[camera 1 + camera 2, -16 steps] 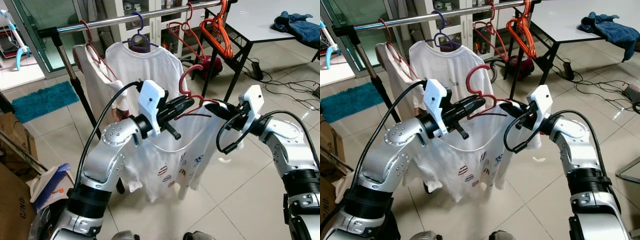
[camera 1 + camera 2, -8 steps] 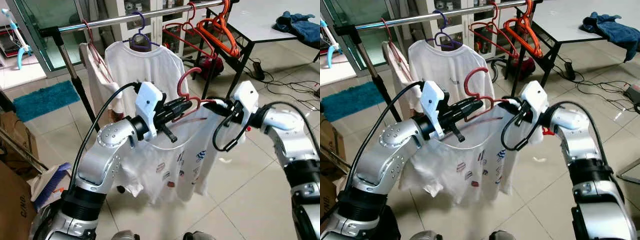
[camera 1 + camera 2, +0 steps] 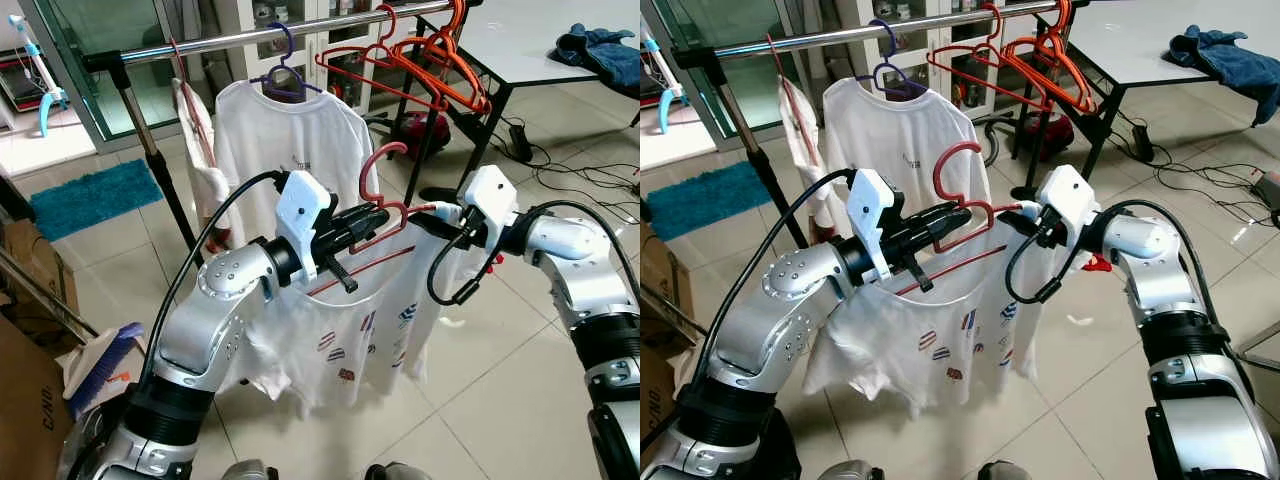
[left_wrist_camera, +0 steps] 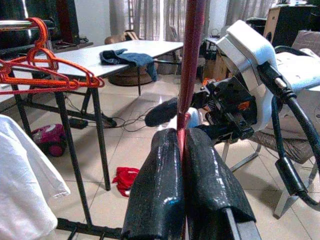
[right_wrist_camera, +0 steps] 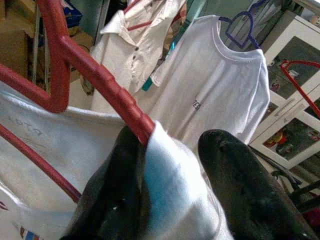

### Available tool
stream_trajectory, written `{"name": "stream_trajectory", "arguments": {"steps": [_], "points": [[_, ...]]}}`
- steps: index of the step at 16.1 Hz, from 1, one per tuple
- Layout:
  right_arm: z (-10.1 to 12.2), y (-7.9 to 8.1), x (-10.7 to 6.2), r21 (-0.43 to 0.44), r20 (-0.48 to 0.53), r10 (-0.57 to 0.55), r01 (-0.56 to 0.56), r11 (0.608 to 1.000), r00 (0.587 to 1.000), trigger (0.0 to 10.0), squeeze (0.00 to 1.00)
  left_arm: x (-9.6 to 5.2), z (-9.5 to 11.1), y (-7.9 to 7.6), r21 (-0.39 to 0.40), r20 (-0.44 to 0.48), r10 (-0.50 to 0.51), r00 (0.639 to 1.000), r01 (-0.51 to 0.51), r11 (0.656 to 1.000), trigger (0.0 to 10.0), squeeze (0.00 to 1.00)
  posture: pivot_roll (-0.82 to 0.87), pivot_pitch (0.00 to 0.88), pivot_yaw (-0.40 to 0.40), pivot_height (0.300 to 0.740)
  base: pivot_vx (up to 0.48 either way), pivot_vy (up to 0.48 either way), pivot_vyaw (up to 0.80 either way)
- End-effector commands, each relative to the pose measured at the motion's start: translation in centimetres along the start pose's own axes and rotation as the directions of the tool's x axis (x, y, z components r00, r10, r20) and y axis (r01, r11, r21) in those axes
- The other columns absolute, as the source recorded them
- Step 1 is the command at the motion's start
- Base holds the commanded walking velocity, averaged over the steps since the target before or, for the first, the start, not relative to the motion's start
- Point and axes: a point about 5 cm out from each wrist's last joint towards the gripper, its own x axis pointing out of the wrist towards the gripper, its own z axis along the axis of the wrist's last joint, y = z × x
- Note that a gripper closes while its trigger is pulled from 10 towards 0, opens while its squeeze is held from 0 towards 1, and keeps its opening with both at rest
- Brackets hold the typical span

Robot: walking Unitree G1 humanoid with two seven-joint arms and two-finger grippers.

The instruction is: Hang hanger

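The left claw (image 3: 375, 216), with the right claw (image 3: 432, 212) open around the shirt's shoulder, clamps the red plastic hanger (image 3: 385, 205) draped in soft white shirt (image 3: 350, 320).

The hanger (image 3: 378, 190) is dark red, and its shirt (image 3: 350, 320) is white with small red, blue and navy striped motifs. On the silver rail (image 3: 250, 38) at 12 o'clock, a plain white tee (image 3: 290, 140) with tiny dark print hangs from a purple hanger (image 3: 285, 75); orange hangers (image 3: 450, 60) sit at 1 o'clock. A teal rug (image 3: 90, 195) lies at 9 o'clock, blue cloth (image 3: 600, 45) at 2. Both black-fingered grippers have white housings and silver arms.
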Motion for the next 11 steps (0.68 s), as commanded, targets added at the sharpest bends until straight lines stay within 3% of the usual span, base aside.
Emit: {"name": "stream_trajectory", "arguments": {"steps": [1, 5, 9, 11], "points": [[-0.4, -0.3, -0.4, -0.023, -0.041, -0.009, 0.008, 1.000, 0.999, 10.0, 0.03, -0.1, 1.0, 0.1, 0.026, 0.036, 0.002, 0.999, -0.003, 1.000, 10.0, 0.00, 0.04, 0.000, 0.019, 0.740, 0.000, 0.000, 0.00], [-0.9, -0.6, -0.9, -0.038, -0.069, -0.033, 0.031, 0.999, 0.997, 10.0, 0.00, -0.1, 1.0, 0.2, 0.030, 0.033, 0.002, 0.999, -0.003, 1.000, 10.0, 0.00, 0.04, 0.000, 0.023, 0.740, 0.000, 0.000, 0.00], [-0.7, -2.6, -1.6, -0.036, -0.059, -0.189, 0.187, 0.982, 0.980, 10.0, 0.00, -0.1, 1.0, 0.4, 0.031, 0.033, 0.008, 0.999, -0.009, 0.999, 10.0, 0.00, 0.04, 0.000, 0.021, 0.740, 0.000, 0.000, 0.00], [-0.3, -2.6, -1.4, -0.007, -0.030, -0.192, 0.192, 0.981, 0.981, 10.0, 0.00, -0.1, 1.0, 0.4, 0.030, 0.033, 0.009, 0.999, -0.010, 0.999, 10.0, 0.00, 0.04, 0.000, 0.020, 0.740, 0.000, 0.000, 0.00]]}}
